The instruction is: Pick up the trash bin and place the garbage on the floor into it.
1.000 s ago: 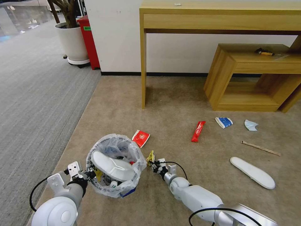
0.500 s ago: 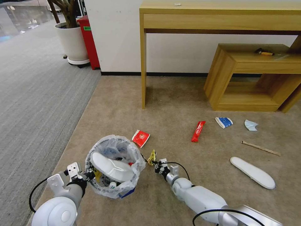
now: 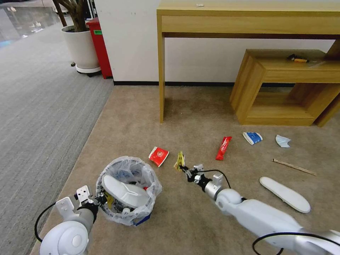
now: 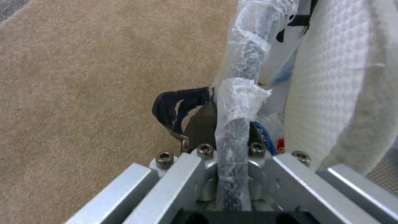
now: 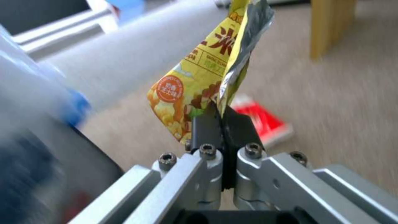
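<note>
When you look down from the head camera, you see the trash bin (image 3: 128,191) sitting on the beige carpet (image 3: 198,117), low and to the left. A white slipper (image 3: 124,190) lies across the top of its clear bag. Your left gripper (image 3: 102,199) is at the bin's near rim. Your right gripper (image 3: 185,169) reaches out to the right of the bin and pinches a yellow snack wrapper (image 3: 179,161), lifted well above the carpet. A red packet (image 3: 158,156) lies just beside the bin. Farther right you can spot a long red wrapper (image 3: 223,147), a blue-white packet (image 3: 253,137), a pale blue mask (image 3: 283,141), a wooden stick (image 3: 294,167) and a second white slipper (image 3: 285,194), all on the carpet.

In the left wrist camera, you get what the head camera is too far away to show: the left gripper (image 4: 227,124) is clamped on the bin's rim (image 4: 237,115), which is wrapped in the bag, one finger outside and one inside. The bumpy white slipper (image 4: 335,81) leans close by inside the bin.

In the right wrist camera, you see the two black fingers (image 5: 204,127) of the right gripper (image 5: 222,126) pressed tight together on the bottom edge of the yellow wrapper (image 5: 207,74), which stands up above them. You can even see popcorn printed on it. The red packet (image 5: 261,119) lies on the carpet behind.
</note>
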